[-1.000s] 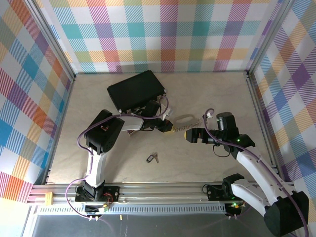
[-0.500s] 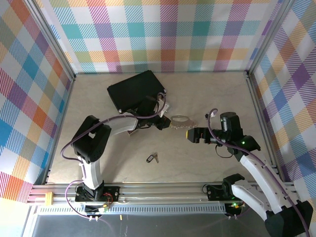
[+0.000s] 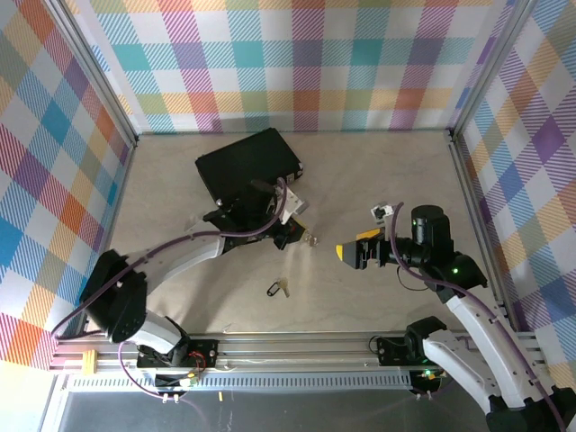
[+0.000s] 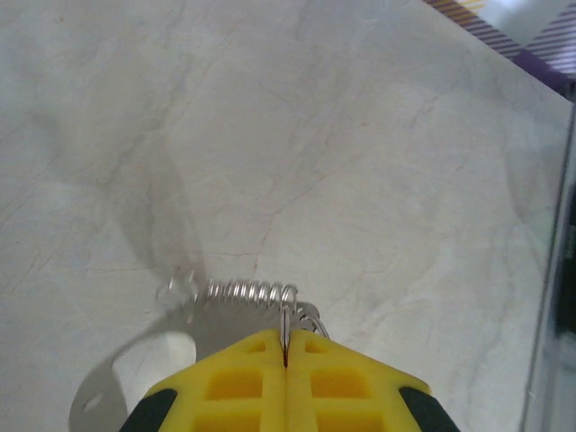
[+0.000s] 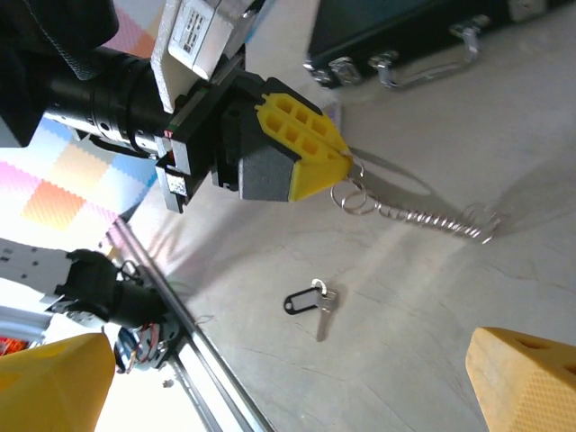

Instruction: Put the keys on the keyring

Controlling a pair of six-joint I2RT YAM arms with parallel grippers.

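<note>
My left gripper (image 3: pixel 298 236) is shut, its yellow fingertips (image 4: pixel 286 360) pinching a ring of the keyring (image 4: pixel 290 315) edge-on well above the table. A silver coil spring (image 4: pixel 236 291) trails from the ring toward the left. In the right wrist view the keyring (image 5: pixel 355 198) and its coil (image 5: pixel 432 219) hang off the left gripper (image 5: pixel 337 166). A key with a black tag (image 3: pixel 277 288) lies flat on the table, nearer the bases, also seen as the key (image 5: pixel 312 304). My right gripper (image 3: pixel 351 253) stands open and holds nothing, to the right of the keyring, its fingers (image 5: pixel 526 378) wide apart.
A black case (image 3: pixel 247 164) with metal latches lies at the back left, just behind the left gripper; its front edge shows as the case (image 5: pixel 396 40). Aluminium rails run along the near edge (image 3: pixel 288 346) and sides. Plaid walls enclose the table.
The left arm swung its elbow out to the left and drew the keyring a little nearer and left. The right gripper rose slightly, still open.
</note>
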